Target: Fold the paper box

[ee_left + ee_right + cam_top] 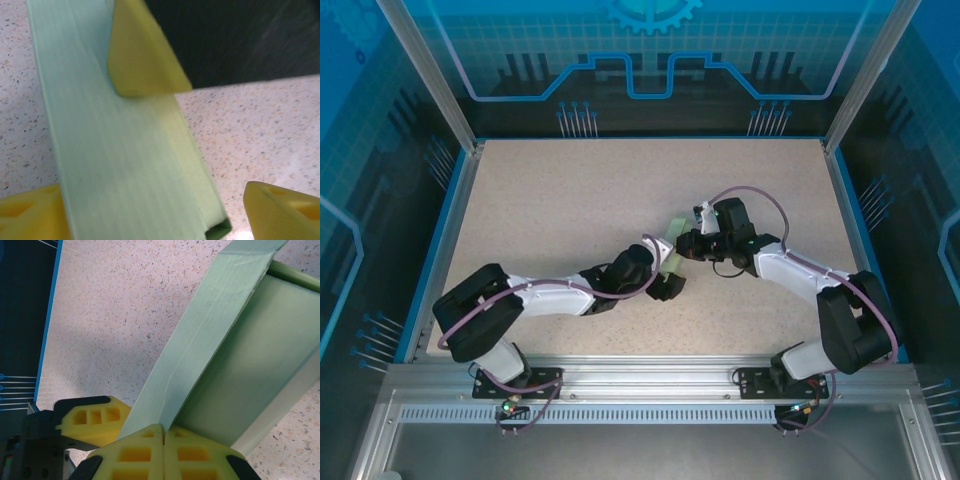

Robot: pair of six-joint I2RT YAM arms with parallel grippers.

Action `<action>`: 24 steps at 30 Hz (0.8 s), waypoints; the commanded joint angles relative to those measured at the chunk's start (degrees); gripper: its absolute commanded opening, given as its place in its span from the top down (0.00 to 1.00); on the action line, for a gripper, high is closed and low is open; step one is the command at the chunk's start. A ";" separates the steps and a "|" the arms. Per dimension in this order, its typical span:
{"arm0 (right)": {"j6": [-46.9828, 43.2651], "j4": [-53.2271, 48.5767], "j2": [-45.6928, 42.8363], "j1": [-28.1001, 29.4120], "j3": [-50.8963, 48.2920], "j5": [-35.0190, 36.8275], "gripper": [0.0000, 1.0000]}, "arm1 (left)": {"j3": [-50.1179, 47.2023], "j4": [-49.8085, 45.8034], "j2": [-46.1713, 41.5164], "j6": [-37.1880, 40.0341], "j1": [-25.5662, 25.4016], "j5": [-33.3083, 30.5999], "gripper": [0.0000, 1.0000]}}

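The paper box [672, 255] is held up above the middle of the speckled table [570, 200]. The left arm [550, 298] and the right arm [790, 268] reach in from the near edge, and their wrists come close together over it.

In the right wrist view, the right fingers [135, 455] are pressed pad to pad, pinching the lower end of a long pale green panel of the paper box [215, 340]. The panel rises away from them at a slant, with a crease running along its length. Beside it the inside of the box lies open like a shallow trough, with a low wall standing along its far side. One yellow finger of the left arm shows just to the left of the pinch, near the panel's edge.

In the left wrist view, the left fingers [277, 210] stand wide apart with nothing gripped, one on each side of the paper box [115, 165]. The box runs lengthwise between them from the top left to the bottom of the view. The finger at the lower left is at the box's edge, but whether it touches cannot be told. The finger at the lower right is apart from the box, over bare table. Farther along, a yellow finger of the right arm lies over the box's upper face. The near end of the box shows a small dark opening.
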 commanded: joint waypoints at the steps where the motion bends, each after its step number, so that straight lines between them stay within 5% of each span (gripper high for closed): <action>1: -1.28 -4.79 0.56 -0.39 -1.39 3.15 0.93 | 0.88 3.02 1.40 2.32 -0.68 -3.42 0.19; 13: -1.02 -5.70 -1.21 -0.54 -1.07 3.66 0.91 | -2.33 8.20 0.95 3.42 -0.62 -3.64 0.37; 24: -2.63 -10.19 -6.34 -1.53 2.50 4.86 0.73 | -4.19 8.82 -0.20 7.28 0.13 -2.99 0.56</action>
